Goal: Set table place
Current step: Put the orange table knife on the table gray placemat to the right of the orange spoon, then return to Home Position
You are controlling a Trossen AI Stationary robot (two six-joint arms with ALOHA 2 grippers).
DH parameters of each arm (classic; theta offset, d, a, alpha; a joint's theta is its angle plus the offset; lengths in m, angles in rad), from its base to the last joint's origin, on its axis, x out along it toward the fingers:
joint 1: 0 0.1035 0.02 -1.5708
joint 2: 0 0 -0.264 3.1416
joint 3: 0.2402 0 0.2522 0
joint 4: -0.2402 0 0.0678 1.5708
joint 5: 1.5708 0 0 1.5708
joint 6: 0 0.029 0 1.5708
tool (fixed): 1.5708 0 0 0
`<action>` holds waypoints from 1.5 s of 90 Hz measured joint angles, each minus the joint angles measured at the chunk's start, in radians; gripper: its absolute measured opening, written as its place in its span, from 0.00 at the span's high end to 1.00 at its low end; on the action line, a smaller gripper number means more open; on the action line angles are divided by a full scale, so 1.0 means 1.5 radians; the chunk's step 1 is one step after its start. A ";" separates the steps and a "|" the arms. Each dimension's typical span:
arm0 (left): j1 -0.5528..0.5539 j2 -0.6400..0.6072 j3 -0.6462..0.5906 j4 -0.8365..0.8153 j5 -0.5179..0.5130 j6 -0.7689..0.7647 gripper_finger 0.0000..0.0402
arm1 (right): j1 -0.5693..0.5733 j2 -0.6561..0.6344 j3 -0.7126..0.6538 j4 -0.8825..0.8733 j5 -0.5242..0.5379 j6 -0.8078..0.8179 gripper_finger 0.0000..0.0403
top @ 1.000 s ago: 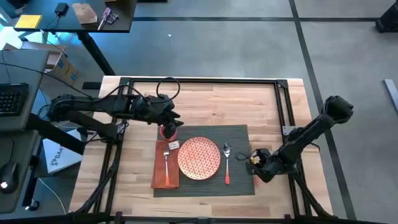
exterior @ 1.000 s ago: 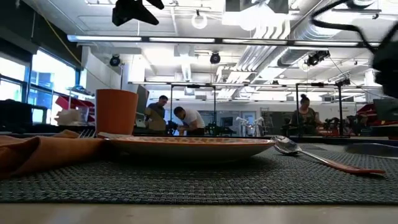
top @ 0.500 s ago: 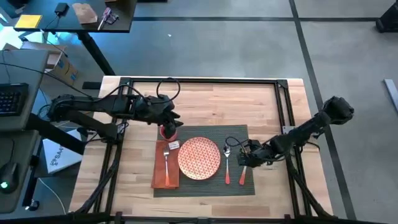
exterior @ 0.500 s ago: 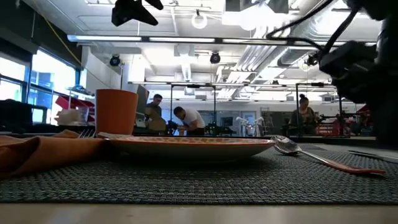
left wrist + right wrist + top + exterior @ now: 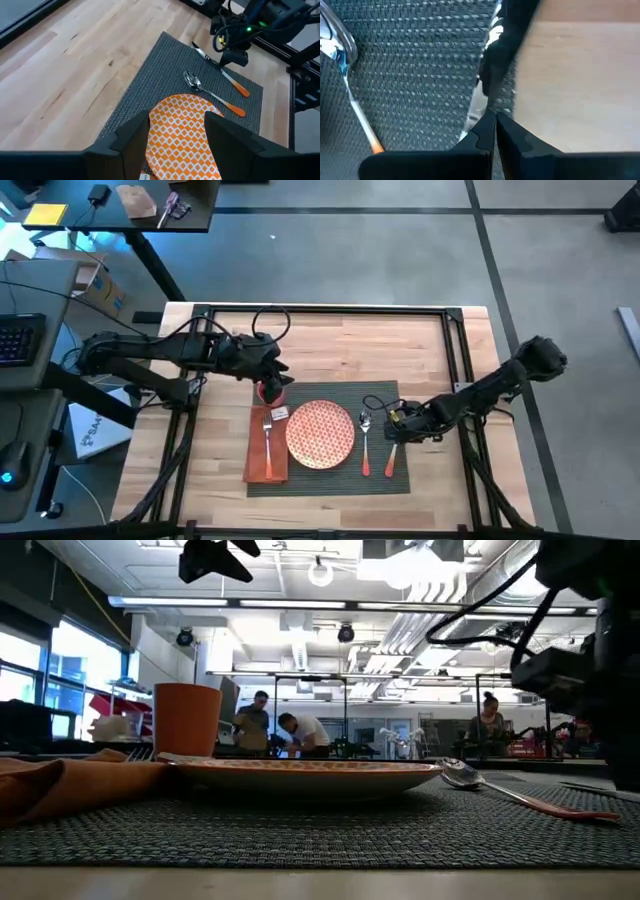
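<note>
Table (image 5: 330, 340) carries the grey placemat (image 5: 385, 395) under the right gripper (image 5: 398, 426). Plate (image 5: 321, 433), napkin (image 5: 266, 450) with fork (image 5: 268, 434), cup (image 5: 268, 391), spoon (image 5: 365, 442) already placed. Knife (image 5: 390, 460) lies beside the spoon, directly below the right gripper; grip unclear. Left gripper (image 5: 177, 132) at the cup. Setting looks nearly complete.

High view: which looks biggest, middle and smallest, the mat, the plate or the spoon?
1. Mat, the biggest; everything else lies on it.
2. Plate, in the middle.
3. Spoon, the smallest, thin beside the plate.
</note>
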 joint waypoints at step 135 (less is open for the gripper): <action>-0.021 -0.009 -0.001 -0.002 0.010 -0.055 0.57 | -0.019 -0.071 0.000 0.116 0.116 -0.121 1.00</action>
